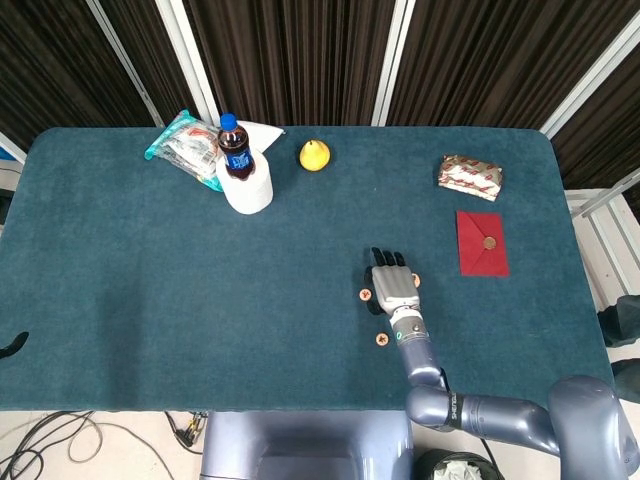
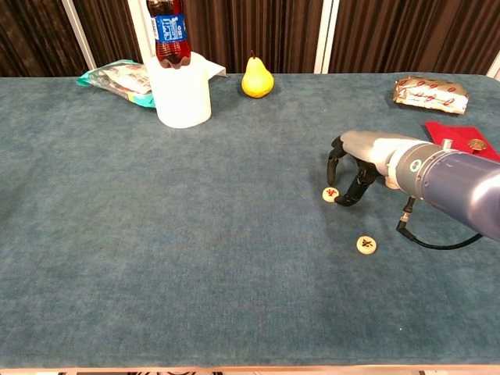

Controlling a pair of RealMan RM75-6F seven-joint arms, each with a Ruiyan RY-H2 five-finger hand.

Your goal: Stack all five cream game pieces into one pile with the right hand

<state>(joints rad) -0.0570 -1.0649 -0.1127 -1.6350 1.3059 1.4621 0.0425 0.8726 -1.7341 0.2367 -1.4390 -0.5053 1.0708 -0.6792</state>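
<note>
Grey-and-black right hand (image 2: 353, 166) palm-down over the teal felt table (image 1: 150, 270), fingers curled downward and holding nothing, fingertips touching one round cream game piece (image 2: 330, 194), a second cream disc (image 2: 366, 244) lying nearer, apart, small cream stack (image 1: 416, 281) mostly hidden behind the hand

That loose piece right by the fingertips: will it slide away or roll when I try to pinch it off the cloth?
The piece is a flat low disc lying face up, so rolling seems unlikely. It looks small and probably light, so a sideways nudge from the right hand could skid it. The table looks napped, which may slow sliding somewhat.
</note>
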